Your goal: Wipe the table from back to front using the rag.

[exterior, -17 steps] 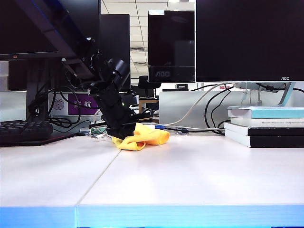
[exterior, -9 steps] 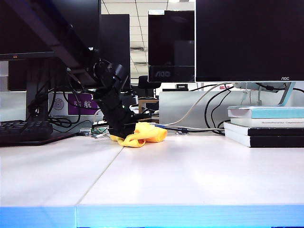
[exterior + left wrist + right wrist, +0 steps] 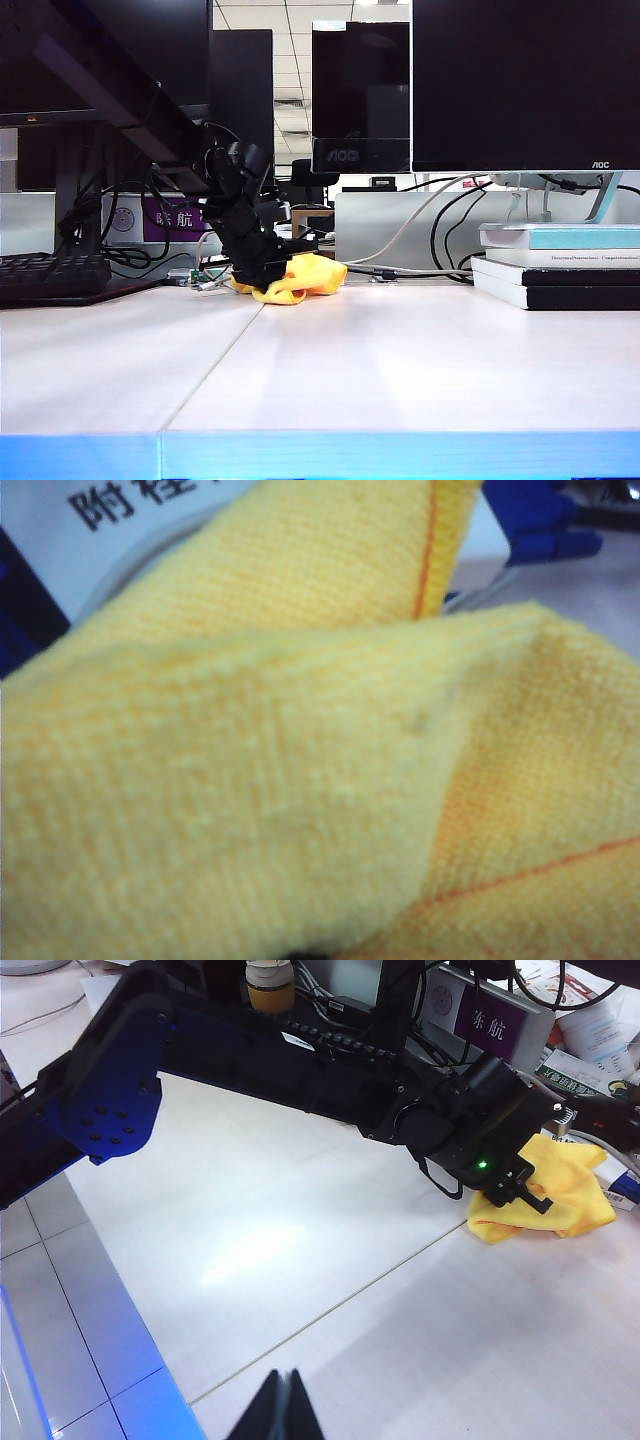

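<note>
1. The left gripper (image 3: pixel 262 278) is sitting at the far side of the table (image 3: pixel 400 370), left of centre, its jaws clamped tight on a bunched yellow terry-cloth rag (image 3: pixel 300 277).
2. The rag is lying crumpled on the tabletop at the far edge, just in front of a tangle of cables (image 3: pixel 420 255). Most of the cloth is spilling out to the right of the gripper.
3. In the left wrist view, the rag (image 3: pixel 300 760) is filling nearly the whole picture, folded over on itself, with an orange hem line showing.
4. The right gripper (image 3: pixel 280 1405) is hanging above the near part of the table, close to the bright blue front edge (image 3: pixel 320 455). Its two fingers are pressed together and holding nothing. It is well apart from the rag (image 3: pixel 555 1190).
5. The relation that matters: the rag is at the far end, and the open pale surface is stretching from it toward the near blue edge. The wipe therefore appears to call for a straight pull toward the viewer.
6. The left arm (image 3: pixel 300 1060) is already gripping the cloth, so it is the one placed to make the stroke.
7. The table seam (image 3: pixel 215 375) is running from near the rag toward the front edge, roughly along that path.
</note>
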`<move>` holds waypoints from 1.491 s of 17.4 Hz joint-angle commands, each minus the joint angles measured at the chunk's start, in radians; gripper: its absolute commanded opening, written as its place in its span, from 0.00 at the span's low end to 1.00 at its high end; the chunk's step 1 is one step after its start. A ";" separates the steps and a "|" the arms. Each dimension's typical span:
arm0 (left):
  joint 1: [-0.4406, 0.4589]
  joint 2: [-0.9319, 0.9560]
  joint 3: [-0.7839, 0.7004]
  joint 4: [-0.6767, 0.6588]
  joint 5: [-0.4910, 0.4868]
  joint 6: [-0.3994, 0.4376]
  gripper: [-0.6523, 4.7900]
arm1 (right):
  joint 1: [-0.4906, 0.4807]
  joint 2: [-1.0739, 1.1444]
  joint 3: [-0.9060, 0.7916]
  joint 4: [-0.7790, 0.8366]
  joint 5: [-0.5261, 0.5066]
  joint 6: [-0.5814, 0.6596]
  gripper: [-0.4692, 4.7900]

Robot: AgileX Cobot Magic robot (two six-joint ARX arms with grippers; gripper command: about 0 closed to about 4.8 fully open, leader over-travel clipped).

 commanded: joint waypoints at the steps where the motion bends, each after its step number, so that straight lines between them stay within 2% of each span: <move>1: 0.002 0.009 -0.005 -0.060 0.006 0.005 0.11 | 0.000 0.009 0.005 0.016 0.026 0.002 0.09; 2: 0.002 0.004 -0.005 -0.068 0.015 0.009 0.11 | 0.000 0.012 0.005 0.016 0.026 0.002 0.09; 3: 0.001 -0.023 -0.005 -0.097 0.031 0.012 0.27 | 0.000 0.016 0.005 0.017 0.025 0.002 0.09; 4: 0.001 -0.040 -0.005 -0.103 0.052 0.011 0.35 | 0.000 0.019 0.005 0.017 0.025 0.002 0.09; 5: 0.001 -0.054 -0.005 -0.106 0.070 0.011 0.39 | 0.000 0.019 0.005 0.016 0.025 0.002 0.09; 10: -0.008 -0.216 -0.005 -0.176 0.135 0.011 0.42 | -0.002 0.032 0.005 0.018 0.028 -0.002 0.09; 12: -0.010 -0.251 -0.004 -0.205 0.173 0.011 0.50 | -0.002 0.032 0.005 0.018 0.029 -0.002 0.09; 13: -0.011 -0.269 -0.003 -0.222 0.177 0.012 0.49 | -0.002 0.032 0.005 0.018 0.044 -0.002 0.09; 14: -0.012 -0.271 -0.001 -0.231 0.177 0.011 0.35 | -0.002 0.032 0.005 0.018 0.058 -0.002 0.09; 15: -0.013 -0.272 0.005 -0.248 0.179 0.012 0.16 | -0.002 0.032 0.005 0.018 0.068 -0.002 0.09; 16: -0.013 -0.272 0.020 -0.289 0.181 0.021 0.11 | -0.002 0.033 0.005 0.018 0.108 -0.002 0.09; 19: -0.018 -0.274 0.056 -0.388 0.183 0.036 0.11 | -0.010 0.053 0.003 0.040 0.247 -0.039 0.09; 20: -0.018 -0.275 0.066 -0.406 0.208 0.049 0.12 | -0.026 0.074 -0.002 0.077 0.264 -0.077 0.09; 21: -0.018 -0.282 0.066 -0.411 0.248 0.052 0.20 | -0.053 0.095 -0.013 0.132 0.256 -0.105 0.09; 23: -0.018 -0.290 0.066 -0.414 0.285 0.048 0.46 | -0.112 0.138 -0.034 0.239 0.206 -0.110 0.09; 24: -0.018 -0.297 0.066 -0.422 0.288 0.048 0.64 | -0.165 0.174 -0.047 0.312 0.128 -0.109 0.09; 25: -0.019 -0.300 0.066 -0.426 0.288 0.048 0.71 | -0.200 0.201 -0.053 0.352 0.082 -0.108 0.09; 26: -0.025 -0.303 0.066 -0.429 0.287 0.048 0.85 | -0.259 0.255 -0.056 0.406 0.021 -0.105 0.09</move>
